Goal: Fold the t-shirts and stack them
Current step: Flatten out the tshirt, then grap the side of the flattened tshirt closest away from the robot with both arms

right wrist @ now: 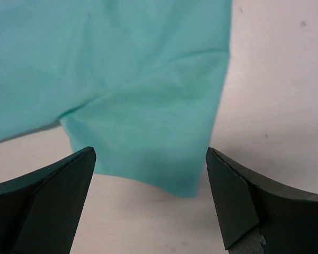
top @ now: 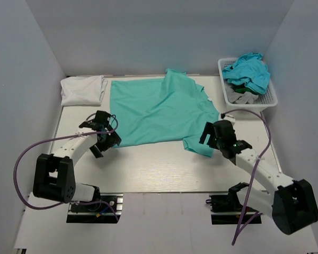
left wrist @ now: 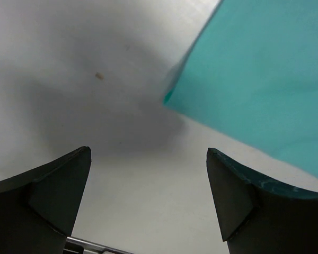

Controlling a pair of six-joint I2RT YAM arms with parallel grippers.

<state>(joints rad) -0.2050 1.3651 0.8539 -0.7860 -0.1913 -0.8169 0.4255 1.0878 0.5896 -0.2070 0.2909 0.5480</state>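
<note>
On the pale tabletop (top: 164, 169) the mint-green t-shirt (top: 159, 111) lies spread flat in the middle, with a white t-shirt (top: 82, 89) at the far left corner and turquoise t-shirts (top: 249, 71) heaped in the mesh basket (top: 268, 103) at far right. The left hand (left wrist: 148, 156) hangs spread beside the green shirt's near left corner, holding nothing; the right hand (right wrist: 150, 156) is spread over the near sleeve's edge, gripping nothing

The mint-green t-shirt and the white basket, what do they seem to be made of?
The mint-green t-shirt looks like thin, soft knit cloth, probably cotton, with a matte finish: it lies limp with gentle wrinkles and no shine. The white basket looks like rigid moulded plastic: its walls are an open mesh with straight, firm edges.
</note>
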